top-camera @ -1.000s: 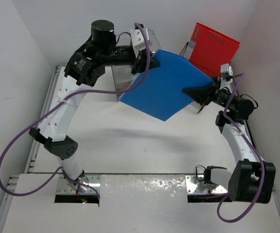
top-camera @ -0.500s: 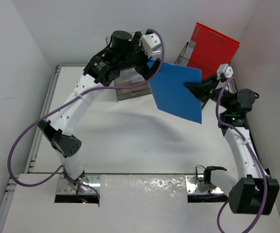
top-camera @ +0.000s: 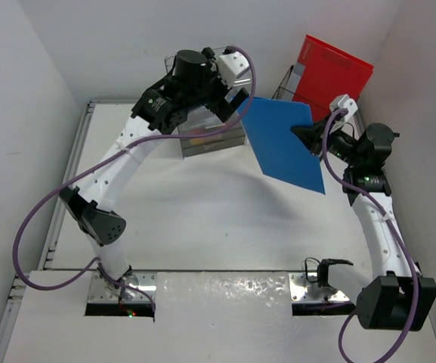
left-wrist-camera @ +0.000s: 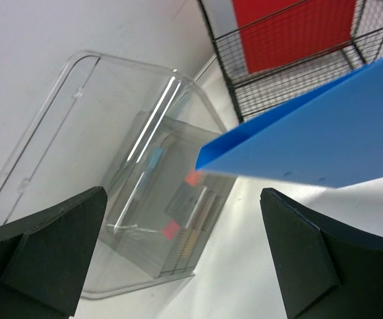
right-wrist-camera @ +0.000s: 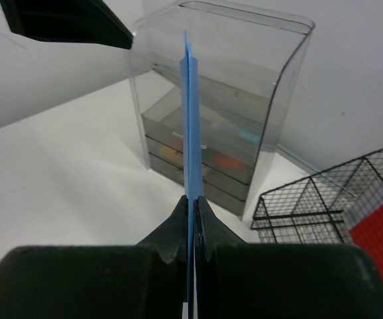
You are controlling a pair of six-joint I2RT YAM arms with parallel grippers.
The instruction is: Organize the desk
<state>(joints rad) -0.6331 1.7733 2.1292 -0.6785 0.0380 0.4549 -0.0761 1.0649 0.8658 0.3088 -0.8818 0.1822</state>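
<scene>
Now, right gripper clamped on blue folder, left gripper spread apart

Thin blue sheet: smooth matt plastic. Clear storage box: glossy plastic, smoky drawers. Black basket: metal wire mesh. Flat red folder: smooth, slight sheen. White counter: matt, smooth.

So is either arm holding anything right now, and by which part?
The right gripper holds the blue sheet, jaws shut on its edge near a far corner. The left gripper is open, holding nothing.
</scene>
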